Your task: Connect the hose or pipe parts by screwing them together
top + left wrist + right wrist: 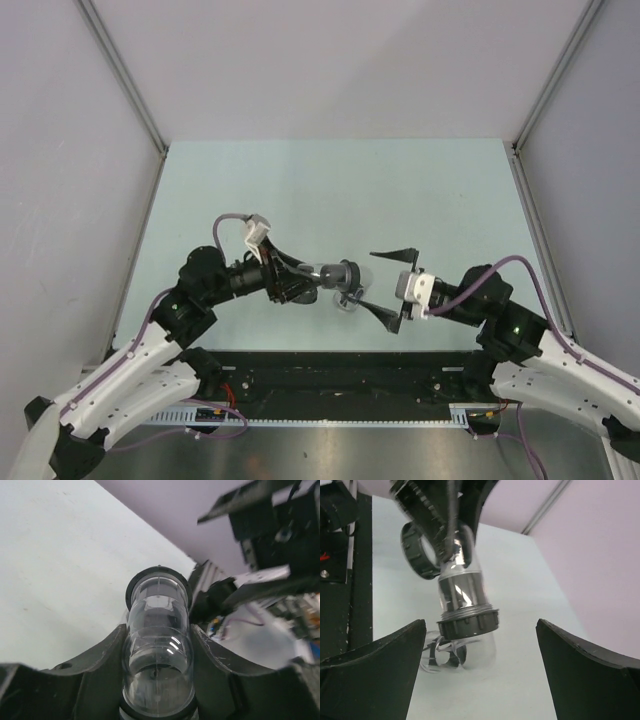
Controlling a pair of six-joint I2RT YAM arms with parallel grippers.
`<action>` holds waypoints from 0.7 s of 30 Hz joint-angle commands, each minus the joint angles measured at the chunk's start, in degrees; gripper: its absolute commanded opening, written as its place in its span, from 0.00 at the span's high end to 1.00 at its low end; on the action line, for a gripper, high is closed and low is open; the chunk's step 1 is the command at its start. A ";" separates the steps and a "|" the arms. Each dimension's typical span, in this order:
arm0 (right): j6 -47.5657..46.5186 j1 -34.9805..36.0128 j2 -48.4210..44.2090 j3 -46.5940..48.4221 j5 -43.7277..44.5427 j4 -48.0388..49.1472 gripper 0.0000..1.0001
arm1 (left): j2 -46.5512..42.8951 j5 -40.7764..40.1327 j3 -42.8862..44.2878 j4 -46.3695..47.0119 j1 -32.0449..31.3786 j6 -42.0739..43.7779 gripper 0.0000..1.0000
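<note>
My left gripper (pixel 303 281) is shut on a clear tube (pixel 158 645), which sits between its two dark fingers (pixel 107 655) and points toward the right arm. A dark ribbed ring (pixel 468 623) sits at the tube's far end. A clear elbow piece (pixel 470 652) hangs just below the ring, well above the table, with no gap showing between them. In the overhead view the ring (pixel 346 272) and elbow (pixel 350 300) are mid-table. My right gripper (pixel 367 278) stands wide open just right of the ring, its fingers (pixel 380 665) well clear on both sides and holding nothing.
The pale table (pixel 330 190) is fenced by lilac walls with metal corner posts (pixel 125 75). A black strip (pixel 330 370) with wiring runs along the near edge between the arm bases. Purple cables (pixel 225 225) loop over both arms.
</note>
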 commanded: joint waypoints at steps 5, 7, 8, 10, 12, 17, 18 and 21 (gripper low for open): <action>-24.85 15.05 -1.78 -5.17 16.34 7.69 0.05 | -0.38 0.84 6.17 1.62 0.37 -35.83 1.00; -26.43 17.68 -0.55 -5.26 20.80 8.13 0.05 | -0.29 2.42 6.35 1.62 0.37 -38.06 1.00; -27.57 18.39 0.41 -5.26 21.71 8.39 0.05 | -0.63 2.60 6.35 1.62 0.37 -39.81 1.00; -28.72 19.53 1.47 -5.26 23.55 9.36 0.05 | -1.42 2.60 5.74 1.62 0.37 -41.66 1.00; -30.04 20.77 2.97 -5.35 24.35 10.50 0.09 | -1.96 3.30 5.65 1.62 0.37 -43.86 1.00; -30.74 21.47 4.38 -5.26 24.09 11.56 0.33 | -1.34 8.47 6.44 1.70 0.46 -47.47 1.00; -30.31 21.56 4.73 -5.26 24.18 11.47 0.43 | -1.08 9.18 6.87 1.70 0.55 -47.38 1.00; -25.85 21.56 5.17 -5.26 23.04 12.61 0.63 | 0.93 12.00 8.62 1.70 0.72 -42.75 1.00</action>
